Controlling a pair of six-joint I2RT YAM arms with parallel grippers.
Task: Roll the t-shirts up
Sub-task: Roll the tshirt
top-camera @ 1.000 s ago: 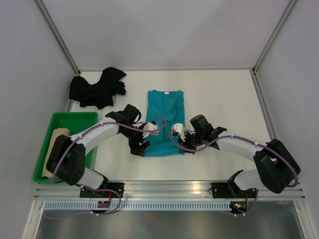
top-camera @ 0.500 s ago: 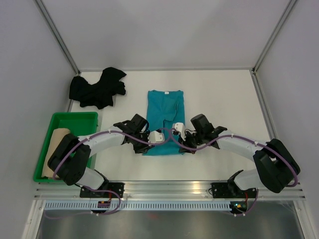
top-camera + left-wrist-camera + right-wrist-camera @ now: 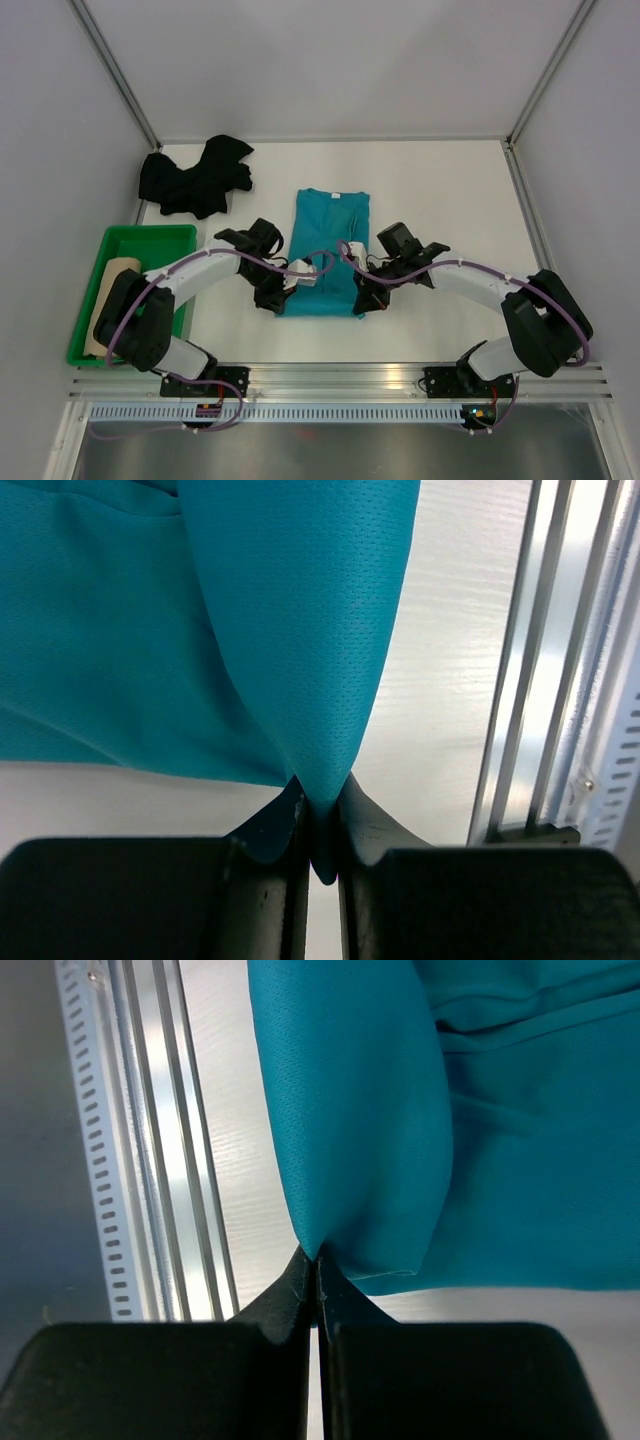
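Observation:
A teal t-shirt (image 3: pixel 328 245) lies folded lengthwise in the middle of the table. My left gripper (image 3: pixel 277 300) is shut on its near left corner, and teal cloth (image 3: pixel 300 660) runs pinched between the jaws (image 3: pixel 322 815). My right gripper (image 3: pixel 364 300) is shut on the near right corner, where the fabric (image 3: pixel 350 1120) rises from the jaws (image 3: pixel 319 1265). A black t-shirt (image 3: pixel 195 175) lies crumpled at the back left. A tan rolled t-shirt (image 3: pixel 108 300) rests in the green tray.
The green plastic tray (image 3: pixel 150 238) stands at the left edge. An aluminium rail (image 3: pixel 340 375) runs along the near edge of the table, close in front of both grippers. Grey walls enclose the table on three sides.
My left gripper came in over the shirt's near left corner and shut on it. The right gripper stayed shut and shifted slightly left, lifting its corner.

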